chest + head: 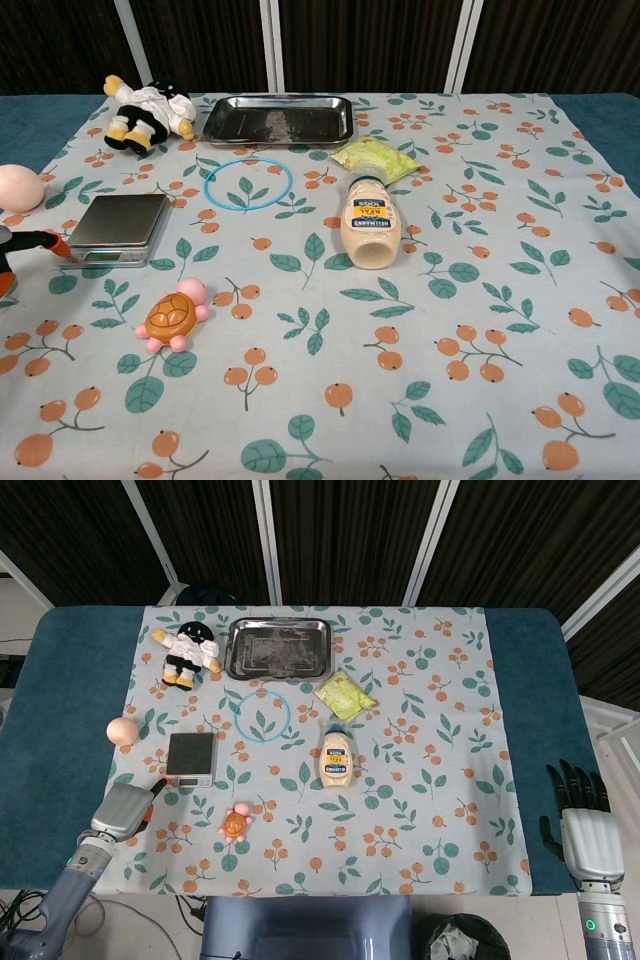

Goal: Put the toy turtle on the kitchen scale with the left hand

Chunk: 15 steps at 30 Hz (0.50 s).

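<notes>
Presently left robot hand [122, 808] low at the table, empty, fingers apart, index fingertip touching kitchen scale [190, 757] | toy turtle [235, 822] sitting untouched | risk: low approach nudging scale, smooth shell slipping.

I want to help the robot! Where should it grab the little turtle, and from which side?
Probably around the orange shell of the turtle, coming down from above. It sits upright on the cloth with the domed shell on top, while its pink head and feet are small and stick out low. The left robot hand is near it, on its left.
</notes>
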Motion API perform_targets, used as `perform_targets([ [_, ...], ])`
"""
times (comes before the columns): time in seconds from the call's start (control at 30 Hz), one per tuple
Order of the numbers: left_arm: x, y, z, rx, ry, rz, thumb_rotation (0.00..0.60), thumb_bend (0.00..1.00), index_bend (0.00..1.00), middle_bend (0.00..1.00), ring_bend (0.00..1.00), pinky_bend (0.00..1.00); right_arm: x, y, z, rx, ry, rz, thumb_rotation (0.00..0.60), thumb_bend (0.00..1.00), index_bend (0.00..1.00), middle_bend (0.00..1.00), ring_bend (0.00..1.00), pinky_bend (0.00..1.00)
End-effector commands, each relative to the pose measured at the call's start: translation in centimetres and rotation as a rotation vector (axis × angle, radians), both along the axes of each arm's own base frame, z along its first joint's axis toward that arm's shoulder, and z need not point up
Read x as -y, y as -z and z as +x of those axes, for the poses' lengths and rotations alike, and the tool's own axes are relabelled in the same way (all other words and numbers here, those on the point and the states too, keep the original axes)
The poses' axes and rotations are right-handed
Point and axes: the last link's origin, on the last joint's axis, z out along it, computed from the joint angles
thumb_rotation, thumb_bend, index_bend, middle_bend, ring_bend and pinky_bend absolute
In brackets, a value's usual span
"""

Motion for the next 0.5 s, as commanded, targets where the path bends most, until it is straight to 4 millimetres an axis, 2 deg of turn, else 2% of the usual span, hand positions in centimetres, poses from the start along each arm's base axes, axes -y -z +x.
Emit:
perform_targets([
  [0.03, 0.04, 0.02, -0.11, -0.005, -0.002, -0.002, 0.6, 0.67, 0.19, 0.77, 0.72, 0.66, 0.0, -0.02, -0.01, 0.001, 0.001, -0.002, 0.6, 0.54, 0.0, 0.0, 0.01, 0.0],
  [0.5, -0.03, 0.25, -0.47, -0.024, -0.011, -0.008, 0.6, 0.67, 0.19, 0.77, 0.71, 0.66, -0.03, -0.06, -0.01, 0.001, 0.007, -0.004, 0.6, 0.54, 0.0, 0.0, 0.01, 0.0],
])
